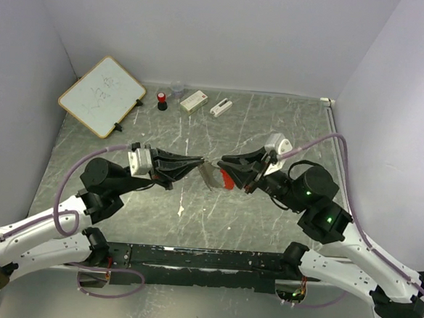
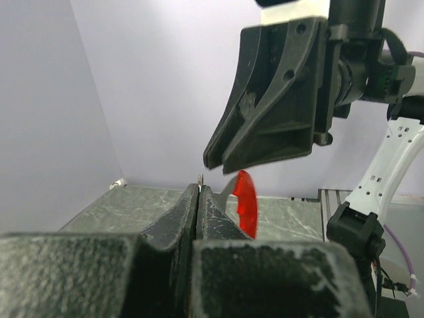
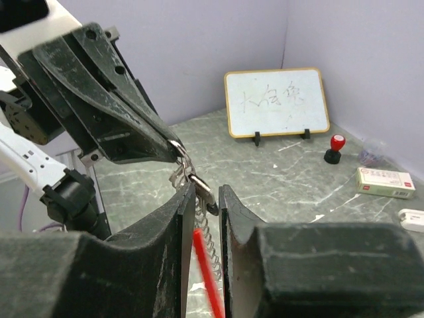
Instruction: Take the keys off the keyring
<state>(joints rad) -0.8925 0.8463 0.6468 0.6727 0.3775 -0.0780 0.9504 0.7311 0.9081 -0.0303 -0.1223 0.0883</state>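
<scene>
The keyring hangs in mid-air between my two grippers over the middle of the table. Its silvery metal part and its red crescent clip show in the top view. My left gripper is shut on the thin wire loop, and the red clip hangs just beyond its tips. My right gripper faces it tip to tip. In the right wrist view its jaws stand narrowly apart around the metal clasp, with the coiled chain and red clip hanging between them.
A small whiteboard leans at the back left. A red-knobbed black stamp, a clear cup, a white box and a small white object stand along the back edge. Walls close three sides.
</scene>
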